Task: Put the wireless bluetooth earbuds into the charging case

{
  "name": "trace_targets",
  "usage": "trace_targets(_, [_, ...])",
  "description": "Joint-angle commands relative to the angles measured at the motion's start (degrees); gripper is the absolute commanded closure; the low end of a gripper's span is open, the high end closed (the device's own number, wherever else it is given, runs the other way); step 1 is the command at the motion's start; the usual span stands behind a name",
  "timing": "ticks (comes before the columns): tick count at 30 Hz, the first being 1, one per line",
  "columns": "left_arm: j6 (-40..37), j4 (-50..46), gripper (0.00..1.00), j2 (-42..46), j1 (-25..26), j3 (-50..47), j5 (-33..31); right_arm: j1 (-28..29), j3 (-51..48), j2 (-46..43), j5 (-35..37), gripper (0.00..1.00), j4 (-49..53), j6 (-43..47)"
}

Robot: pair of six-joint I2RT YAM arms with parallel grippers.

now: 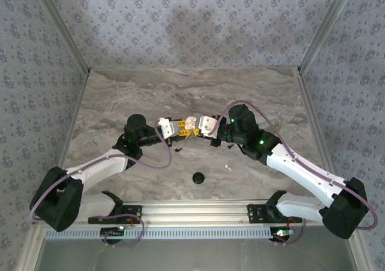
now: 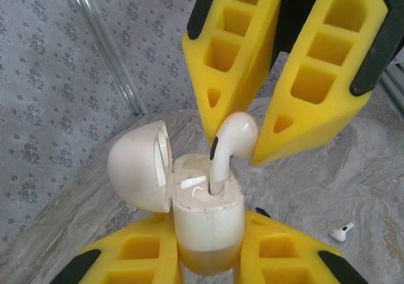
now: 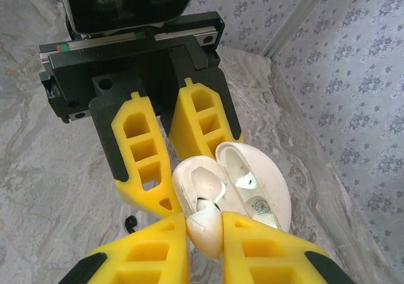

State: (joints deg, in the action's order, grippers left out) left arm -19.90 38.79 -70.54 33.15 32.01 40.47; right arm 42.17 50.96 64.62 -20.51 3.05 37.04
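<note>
The white charging case (image 2: 208, 214) stands upright with its lid (image 2: 136, 164) swung open, and my left gripper (image 2: 209, 226) is shut on its body. My right gripper (image 3: 205, 221) is shut on a white earbud (image 2: 230, 142) from above. The earbud's stem reaches down into one slot of the case, while its head is still above the rim. In the top view the two grippers meet at mid-table, left gripper (image 1: 178, 127) and right gripper (image 1: 197, 126). A second white earbud (image 2: 341, 232) lies loose on the table. A black earbud (image 3: 130, 224) lies on the marble beside the case.
A black round object (image 1: 198, 177) sits on the marble table (image 1: 120, 96) in front of the grippers. The loose white earbud (image 1: 227, 165) lies to its right, and small black pieces (image 1: 178, 149) lie near both wrists. Patterned walls enclose the table at the back and sides.
</note>
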Motion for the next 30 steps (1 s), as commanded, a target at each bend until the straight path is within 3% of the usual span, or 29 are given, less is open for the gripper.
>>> trace_targets(1, [-0.2, 1.3, 0.88, 1.4, 0.3, 0.5, 0.1, 0.4, 2.4, 0.7, 1.1, 0.81, 2.4, 1.0])
trace_targets(16, [-0.2, 1.1, 0.88, 1.1, 0.3, 0.4, -0.4, -0.2, 0.2, -2.8, -0.9, 0.53, -1.4, -3.3])
trace_targets(21, [0.1, 1.6, 0.89, 0.8, 0.3, 0.3, -0.8, -4.3, -5.3, -7.3, -7.5, 0.53, -8.9, -13.3])
trace_targets(30, [0.1, 1.5, 0.89, 1.3, 0.3, 0.2, -1.0, -4.6, -7.2, -7.4, -6.7, 0.59, -6.3, -12.7])
